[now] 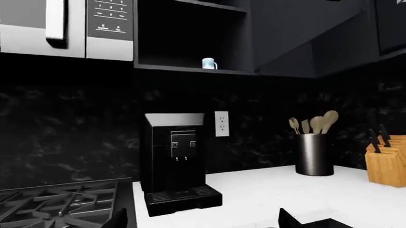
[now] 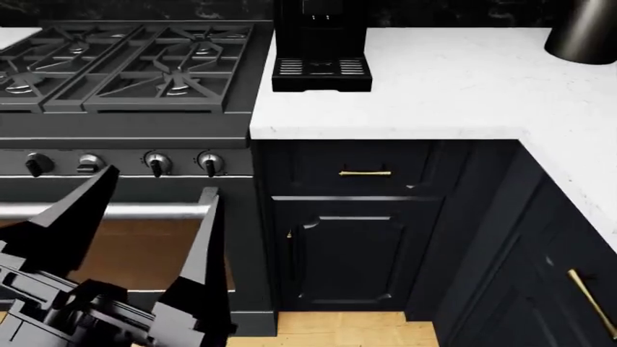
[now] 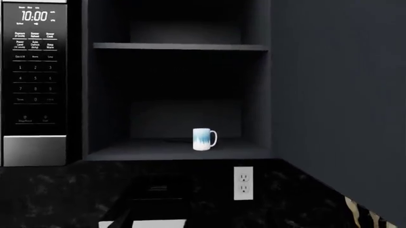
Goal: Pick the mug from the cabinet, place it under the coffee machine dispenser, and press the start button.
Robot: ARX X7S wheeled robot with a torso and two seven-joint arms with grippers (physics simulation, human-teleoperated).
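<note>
The mug (image 3: 204,139) stands alone on the open cabinet shelf (image 3: 178,151) (no door), room on either side.

A gas stove (image 2: 126,65) with black grates fills the left end of the run, four knobs (image 2: 154,163) in a row on its front. The white worktop (image 2: 463,87) butts against its right edge and turns the corner. Toward that back corner stands a dark crock (image 1: 314,154) of wooden spoons (image 1: 315,123), with a wooden knife block (image 1: 387,164) just beside it (only partly in view). A white wall outlet (image 1: 221,123) sits on the dark marbled backsplash. A microwave (image 3: 35,80) hangs above the stove, its clock reading 10:00. Below the worktop, dark cabinet fronts carry brass handles (image 2: 365,173).
</note>
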